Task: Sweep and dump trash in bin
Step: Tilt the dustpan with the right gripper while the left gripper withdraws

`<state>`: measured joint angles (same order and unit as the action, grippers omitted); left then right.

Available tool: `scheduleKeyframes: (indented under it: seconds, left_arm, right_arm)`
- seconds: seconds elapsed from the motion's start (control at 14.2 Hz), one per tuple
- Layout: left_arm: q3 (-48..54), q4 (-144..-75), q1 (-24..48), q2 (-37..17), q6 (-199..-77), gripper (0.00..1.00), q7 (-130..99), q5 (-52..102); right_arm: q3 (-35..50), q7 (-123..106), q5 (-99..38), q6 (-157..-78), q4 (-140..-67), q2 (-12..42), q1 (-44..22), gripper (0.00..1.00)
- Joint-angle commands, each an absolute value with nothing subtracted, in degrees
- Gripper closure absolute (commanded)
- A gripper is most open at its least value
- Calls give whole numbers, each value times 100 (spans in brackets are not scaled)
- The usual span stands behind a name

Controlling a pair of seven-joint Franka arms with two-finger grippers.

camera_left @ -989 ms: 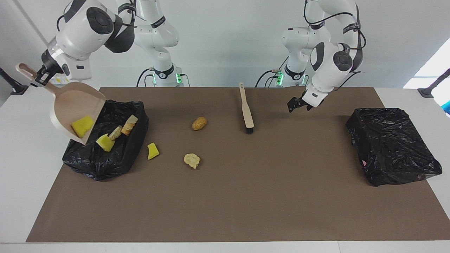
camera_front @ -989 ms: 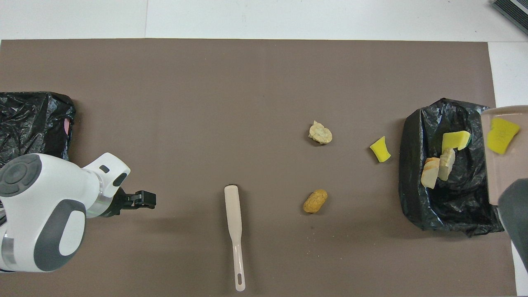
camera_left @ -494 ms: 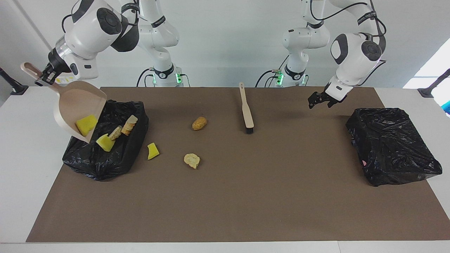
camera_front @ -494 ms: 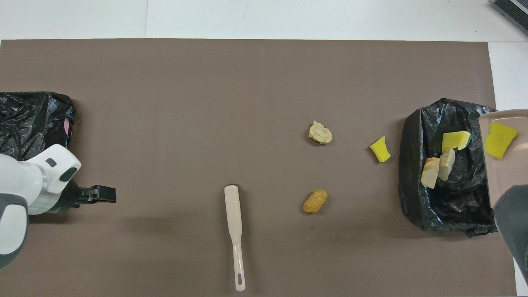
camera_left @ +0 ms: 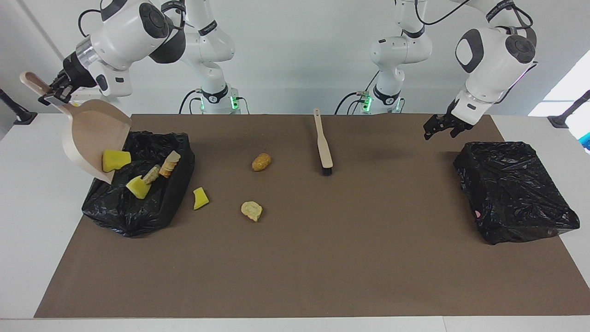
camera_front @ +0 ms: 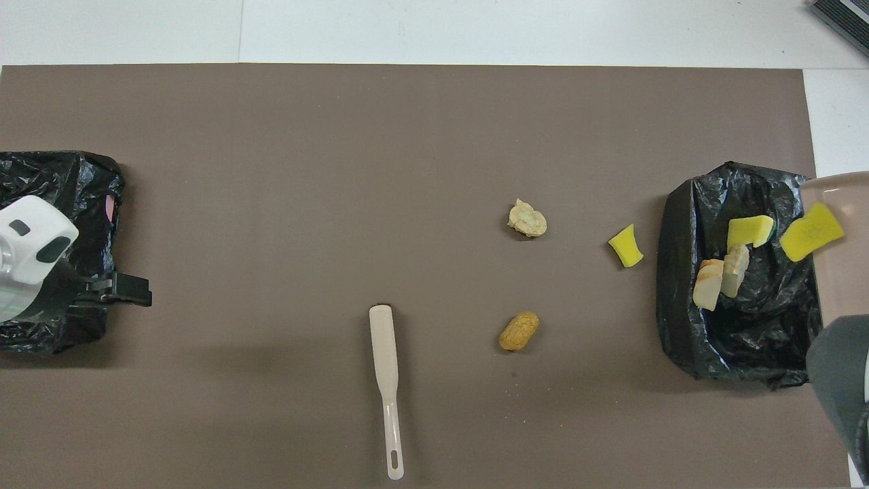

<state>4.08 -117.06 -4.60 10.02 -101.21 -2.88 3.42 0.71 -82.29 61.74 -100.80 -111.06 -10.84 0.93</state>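
the right gripper (camera_left: 51, 93) is clamping narrowly on the handle of a beige plastic dustpan (camera_left: 94, 140), holding it tilted mouth-down over the open black-lined bin (camera_left: 138, 210) at the right arm's end of the table. a bright yellow sponge chunk (camera_left: 115, 160) is sitting at the dustpan's lower lip, right over the bin's edge. inside the bin are lying another yellow sponge piece (camera_left: 137, 187) and two tan bread-like slices (camera_left: 168, 164), leaning together. on the brown mat (camera_left: 322, 258), just beside the bin toward the middle of the table, a small yellow sponge scrap (camera_left: 200, 198) is lying; a pale crumpled bread lump (camera_left: 251, 210) is resting a little farther toward the middle, and an orange-brown bread roll (camera_left: 261, 162) is lying nearer to the robots than that lump. the beige-handled brush with black bristles (camera_left: 323, 147) is lying on the mat near the middle, its handle pointing toward the robots, apart from both grippers. the left gripper (camera_left: 441, 127) is hanging with its fingers spread wide and holding nothing, over the mat by the edge of a second black-bagged bin (camera_left: 514, 191) at the left arm's end of the table.
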Motion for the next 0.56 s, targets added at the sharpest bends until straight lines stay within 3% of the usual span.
scheduleKeyframes:
  seconds: [0.0,0.14,0.49]
  left_arm:
    - [466,-10446,-694,354,-9433,0,-255,141]
    - [466,-9811,-642,-7,-9238,0,-264,-8]
    - [536,-9826,-169,-79,-9676,0,-316,35]
  right_arm:
    - [70,-7955,5986,-10292,-11434,-1266,105,100]
    - [62,-8015,5968,-10345,-11365,-1213,167,100]
    - [-87,-8656,4969,-10345,-10794,-1222,263,100]
